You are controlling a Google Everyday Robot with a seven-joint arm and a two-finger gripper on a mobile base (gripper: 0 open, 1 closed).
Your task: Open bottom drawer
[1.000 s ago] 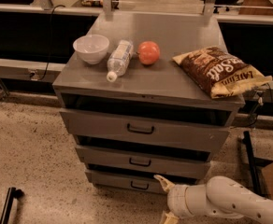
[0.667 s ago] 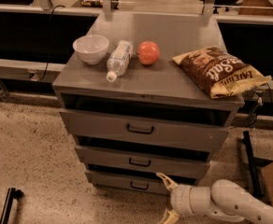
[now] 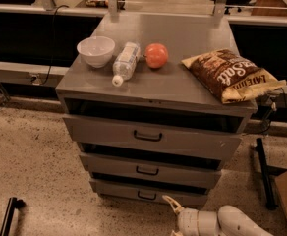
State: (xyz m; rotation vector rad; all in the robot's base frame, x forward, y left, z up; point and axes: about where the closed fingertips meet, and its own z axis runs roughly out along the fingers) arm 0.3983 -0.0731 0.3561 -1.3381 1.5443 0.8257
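hovering low at the 6 o'clock edge of the view, the white two-finger end effector (image 3: 177, 214) sits just above the speckled floor (image 3: 30, 171), at about 5 o'clock from the small black bar handle (image 3: 147, 195) of the slim grey metal bottom drawer (image 3: 114, 188). it is near the handle but not on it, and no contact is visible. whether the end effector is wide or narrow: cannot tell.

the bottom drawer is the lowest of three, under the grey middle drawer (image 3: 183, 173) and the tall-fronted grey top drawer (image 3: 99, 129). there is a dark slot above its front and none of its inside shows. judged shut, or barely out.

on the grey metal tabletop (image 3: 183, 33): a white round bowl (image 3: 96, 50) at 10 o'clock, a clear plastic bottle (image 3: 125, 62) on its side, a round orange-red fruit (image 3: 156, 55), and a brown crinkled snack bag (image 3: 232, 75) at 3 o'clock. none of these are part of the job.

progress: early, with the end effector placed near the handle only. left to do: reach the handle, grip it, pull the drawer toward 6 o'clock.
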